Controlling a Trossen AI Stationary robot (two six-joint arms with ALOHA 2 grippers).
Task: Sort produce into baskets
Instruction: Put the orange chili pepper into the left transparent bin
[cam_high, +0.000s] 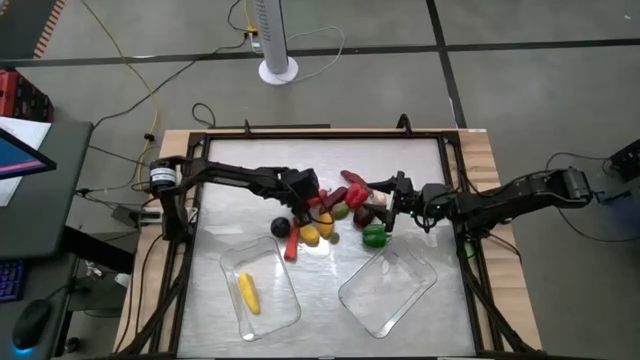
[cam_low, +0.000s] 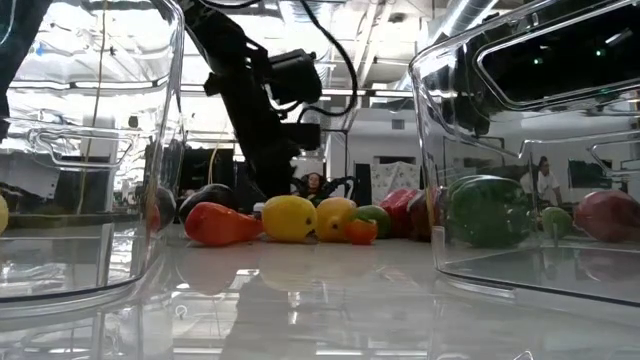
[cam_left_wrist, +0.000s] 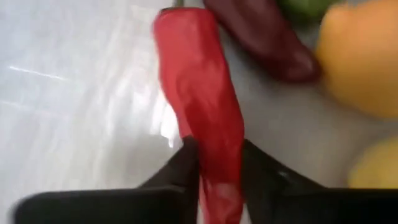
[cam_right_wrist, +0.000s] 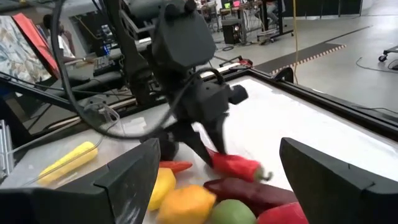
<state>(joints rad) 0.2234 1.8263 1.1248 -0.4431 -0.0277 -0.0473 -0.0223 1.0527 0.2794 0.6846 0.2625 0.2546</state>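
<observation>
Gripping a red chilli (cam_left_wrist: 202, 118), the left gripper (cam_left_wrist: 214, 165) is pinching the pepper's lower part between its two dark fingers (cam_left_wrist: 180, 168), with the rest of the chilli reaching out ahead over the white table (cam_high: 420, 170). In the right wrist view the same chilli (cam_right_wrist: 235, 165) is showing between those fingers at the far side of the produce pile (cam_high: 335, 215). The pile is sitting at the middle of the table: a dark red piece (cam_right_wrist: 249, 190), a green piece (cam_right_wrist: 231, 211), an orange-yellow piece (cam_right_wrist: 186, 204), a yellow lemon-like piece (cam_low: 288, 218), an orange carrot (cam_low: 218, 224) and a dark purple piece (cam_high: 280, 228).

The right gripper (cam_high: 392, 205) is hanging at the pile's right edge, just above a green pepper (cam_high: 374, 237), its fingers (cam_right_wrist: 339, 180) standing wide apart with nothing between them.

Two clear baskets are lying on the near side of the pile. The left basket (cam_high: 285, 310) is holding a yellow corn (cam_high: 247, 292). The right basket (cam_high: 415, 290) is lying just beside the green pepper.
</observation>
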